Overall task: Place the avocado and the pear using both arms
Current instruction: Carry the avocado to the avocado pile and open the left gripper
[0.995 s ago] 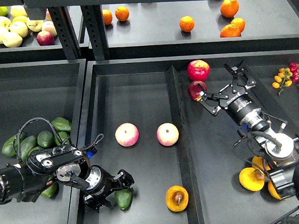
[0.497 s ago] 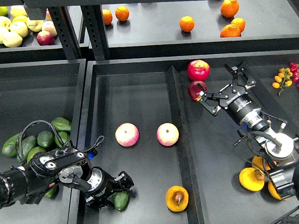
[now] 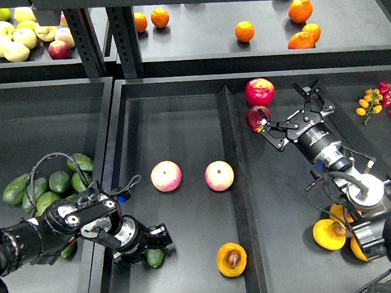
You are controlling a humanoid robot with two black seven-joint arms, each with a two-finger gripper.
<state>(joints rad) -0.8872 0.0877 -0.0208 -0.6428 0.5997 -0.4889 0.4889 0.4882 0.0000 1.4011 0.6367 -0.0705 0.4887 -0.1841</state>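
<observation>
left hand (image 3: pixel 152 247) clenched on avocado (image 3: pixel 153 257), low in tray at 7 o'clock | right hand (image 3: pixel 294 116) released, beside dark red fruit (image 3: pixel 256 119) at 2 o'clock | pear (image 3: pixel 231 259) lies free at 6 o'clock

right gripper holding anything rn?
No: the right gripper stands open over the tray floor, with the dark red fruit just off its left fingertip and nothing between the fingers.
</observation>
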